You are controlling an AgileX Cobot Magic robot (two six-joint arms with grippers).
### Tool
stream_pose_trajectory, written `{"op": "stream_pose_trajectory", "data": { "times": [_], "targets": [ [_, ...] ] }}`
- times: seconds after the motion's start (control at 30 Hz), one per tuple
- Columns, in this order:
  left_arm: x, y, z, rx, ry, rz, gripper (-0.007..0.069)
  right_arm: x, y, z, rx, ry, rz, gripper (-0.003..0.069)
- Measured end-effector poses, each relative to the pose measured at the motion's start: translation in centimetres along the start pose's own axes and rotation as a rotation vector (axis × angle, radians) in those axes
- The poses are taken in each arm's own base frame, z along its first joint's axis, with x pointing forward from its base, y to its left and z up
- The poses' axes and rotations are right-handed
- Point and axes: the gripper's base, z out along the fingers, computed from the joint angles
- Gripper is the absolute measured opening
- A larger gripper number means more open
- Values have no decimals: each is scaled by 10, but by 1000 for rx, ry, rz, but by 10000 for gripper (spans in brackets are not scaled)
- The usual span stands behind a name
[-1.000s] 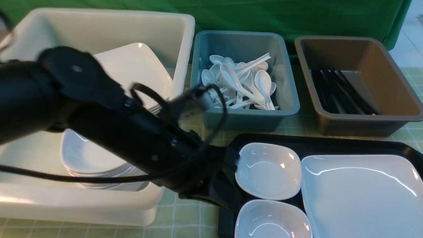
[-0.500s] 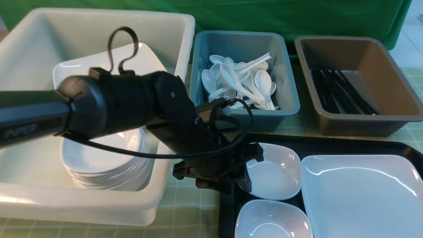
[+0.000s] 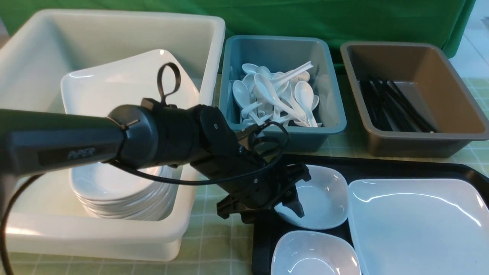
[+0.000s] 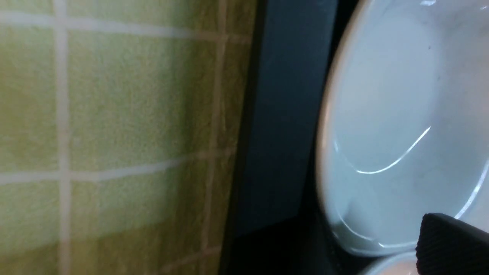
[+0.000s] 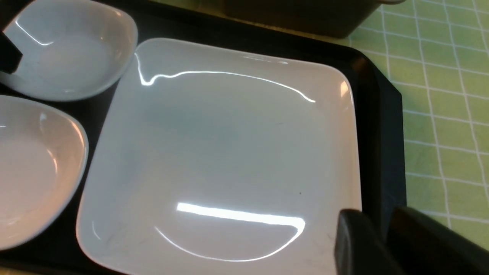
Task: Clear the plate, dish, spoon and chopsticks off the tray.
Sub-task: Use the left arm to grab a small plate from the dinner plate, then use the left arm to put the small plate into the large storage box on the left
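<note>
Left gripper (image 3: 267,208), jaws spread wide, at the left rim of the far dish (image 3: 324,198). The dish sits in the far left corner of the tray (image 3: 382,168), just beside the plate (image 3: 416,229). Set one finger inside the rim and one outside before you close, then lift level. The dish is small, white, squarish, glossy and empty, and probably slippery. Right gripper (image 5: 382,233) hangs still above the plate; it holds nothing.
</note>
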Motion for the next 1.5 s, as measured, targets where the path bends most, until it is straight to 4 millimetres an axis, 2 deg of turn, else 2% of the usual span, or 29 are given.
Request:
{"op": "stream_pose_trajectory", "data": {
  "times": [0.33,0.6,0.7,0.87,1.07,1.27,1.43,1.47,1.5],
  "targets": [
    [0,-1,5,14,-4,-24,339,0,0,0,0,0,2,125],
    [-6,-3,14,24,-113,-7,325,0,0,0,0,0,2,138],
    [-7,-2,16,19,-122,-2,265,0,0,0,0,0,2,141],
    [-7,0,16,7,-124,18,59,0,0,0,0,0,2,146],
    [-4,-6,12,13,-130,51,36,0,0,0,0,-1,1,155],
    [4,-27,-19,71,-161,116,17,0,0,0,0,0,2,161],
    [9,-48,-68,162,-240,165,10,0,0,0,0,-3,2,167],
    [10,-50,-73,170,-247,170,10,0,0,0,0,-3,2,167],
    [13,-55,-92,197,-278,200,10,0,0,0,0,-3,2,168]
  ]
}}
